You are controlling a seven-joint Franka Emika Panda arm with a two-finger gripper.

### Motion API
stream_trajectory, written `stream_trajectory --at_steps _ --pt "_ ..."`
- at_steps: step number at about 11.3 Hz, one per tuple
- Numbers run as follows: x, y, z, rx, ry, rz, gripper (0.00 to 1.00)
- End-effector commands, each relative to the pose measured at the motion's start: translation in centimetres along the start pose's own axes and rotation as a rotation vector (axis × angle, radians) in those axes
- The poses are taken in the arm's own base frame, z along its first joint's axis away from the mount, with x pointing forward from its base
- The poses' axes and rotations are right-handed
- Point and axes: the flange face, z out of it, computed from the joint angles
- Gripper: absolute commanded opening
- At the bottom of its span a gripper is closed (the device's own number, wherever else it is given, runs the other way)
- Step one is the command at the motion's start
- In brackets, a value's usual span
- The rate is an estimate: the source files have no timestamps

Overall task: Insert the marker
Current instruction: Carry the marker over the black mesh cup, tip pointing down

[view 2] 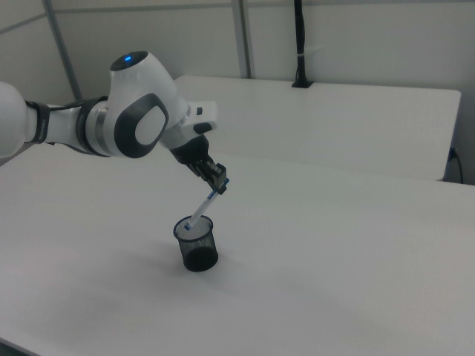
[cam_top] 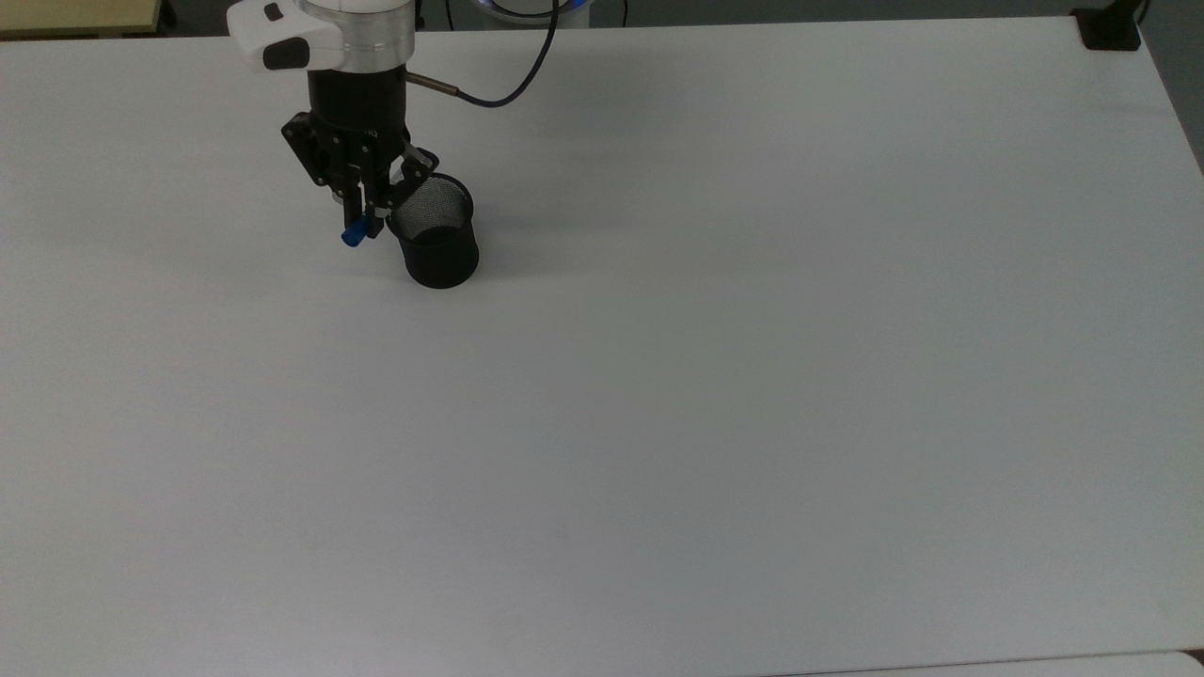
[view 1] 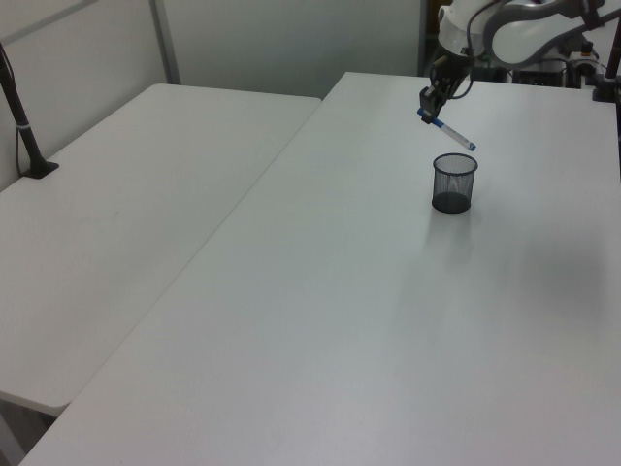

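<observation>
A black mesh cup stands upright on the white table. My gripper hovers just beside the cup, on the top view's left, and is shut on the marker. The marker is tilted. Its blue cap end sticks out past the fingers, and its white barrel slopes down toward the cup. In the right view its low tip is at the cup's mouth. In the left view that tip hangs a little above the rim.
A black cable loops off the wrist over the table's far side. A black clamp sits at the table's far right corner in the top view. A second white table with a black post stands alongside.
</observation>
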Motion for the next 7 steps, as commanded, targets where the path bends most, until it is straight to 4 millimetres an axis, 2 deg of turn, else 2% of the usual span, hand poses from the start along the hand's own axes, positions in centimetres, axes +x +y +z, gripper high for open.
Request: stream_trajectory --at_steps 1,7 --pt "-2.0 0.3 -0.3 0.001 0.020 -0.029 0.11" --pt "-1.8 -1.6 1.5 0.034 0.054 -0.038 0.13"
